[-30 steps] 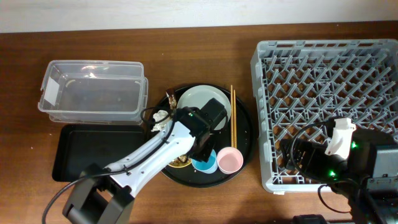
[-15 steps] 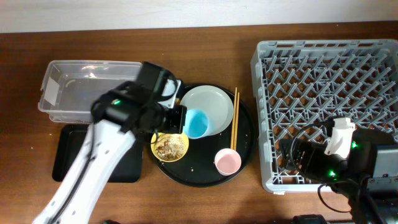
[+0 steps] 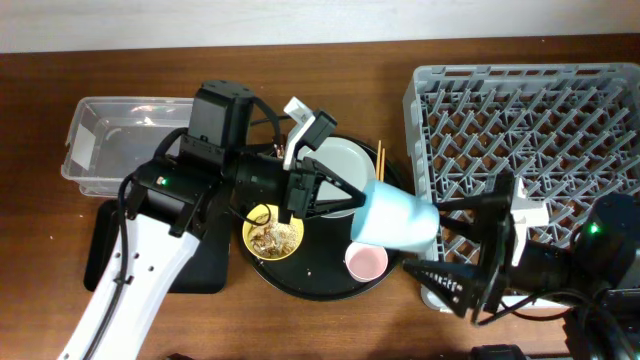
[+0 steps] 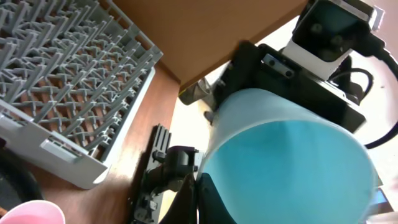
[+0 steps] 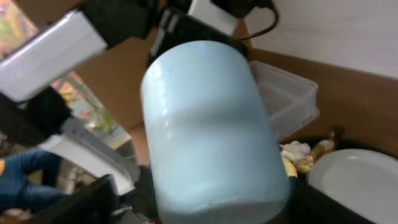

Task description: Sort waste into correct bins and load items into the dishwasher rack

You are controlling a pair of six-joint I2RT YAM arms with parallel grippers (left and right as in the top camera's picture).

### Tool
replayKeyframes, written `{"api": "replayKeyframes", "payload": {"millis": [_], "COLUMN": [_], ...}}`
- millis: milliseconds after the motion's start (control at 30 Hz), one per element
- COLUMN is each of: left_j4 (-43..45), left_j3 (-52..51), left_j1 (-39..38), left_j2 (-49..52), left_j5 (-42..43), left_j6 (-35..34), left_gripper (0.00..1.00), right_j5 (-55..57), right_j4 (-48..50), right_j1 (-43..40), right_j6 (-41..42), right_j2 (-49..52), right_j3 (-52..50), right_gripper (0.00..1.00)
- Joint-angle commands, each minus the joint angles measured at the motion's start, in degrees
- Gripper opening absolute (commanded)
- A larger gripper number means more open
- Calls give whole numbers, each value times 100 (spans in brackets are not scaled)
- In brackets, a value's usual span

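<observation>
The left claw (image 3: 345,197) is clamped on the rim end of the blue cup (image 3: 397,218), holding it in the air on its side, with its base pointing away from the claw toward the right claw (image 3: 440,248). Below the cup lie the round tray (image 3: 320,285) and the pink cup (image 3: 367,260). The rack (image 3: 520,72) stands beyond the cup on the far side from the left claw, behind the right claw.

The right claw is spread wide. In its wrist view the cup's pale wall (image 5: 211,130) fills the space ahead, with dark fingers low at either side and not touching it. This looks like a handover about to happen.

The cup appears empty, so it should be light, and it looks stiff enough to take a firm squeeze. Its wall is smooth and rounded, so it may slip or twist between flat pads. The right claw should probably grip across the middle of the wall, nearer the base, well clear of the rim end the left claw occupies.
</observation>
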Motion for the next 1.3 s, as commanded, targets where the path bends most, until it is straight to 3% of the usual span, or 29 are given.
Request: {"api": "replayKeyframes", "payload": {"millis": [0,67,167,367,400,433,733,867,1000,1033,1067,1100,1200,1267], "left_j4": [111,444,525,671,671,671,1335,1473,1467,1467,1469,1475,1467,1384], "left_j3": [61,61,61,61,61,61,61,61,59,59,59,59,59,59], "left_j1": [13,7,7,7,7,0,-160,-160,-160,-160,-146,-107,339,787], "left_j2": [-46,-46,-46,-46,-46,-46,-46,-46,-46,-46,-46,-46,-46,-46], "left_j5": [160,595,686,546,535,535,560,535,535,535,531,529,533,538], "left_j6": [111,109,109,109,109,109,-179,-299,-302,-299,-299,-299,-299,-354], "left_gripper": [0,1,1,0,0,1,0,1,0,11,42,100,100,100], "right_j5": [-647,-647,-802,-1145,-1139,-1132,-1126,-1292,-1294,-1290,-1244,-1126,-83,1976], "right_j4": [42,76,74,79,96,136,94,101,240,258,280,291,201,-723], "right_j1": [-13,-13,-13,-13,-13,-13,-13,-13,-13,-13,-15,-24,-157,-586], "right_j6": [-37,-39,-39,-39,-42,-42,-39,-42,-39,-39,-39,7,581,1274], "right_j2": [42,105,188,192,192,192,444,450,448,448,448,431,264,173], "right_j3": [85,85,85,85,85,85,81,81,87,87,87,90,229,531], "right_gripper": [76,82,82,60,63,73,74,62,58,53,51,51,50,48]}}
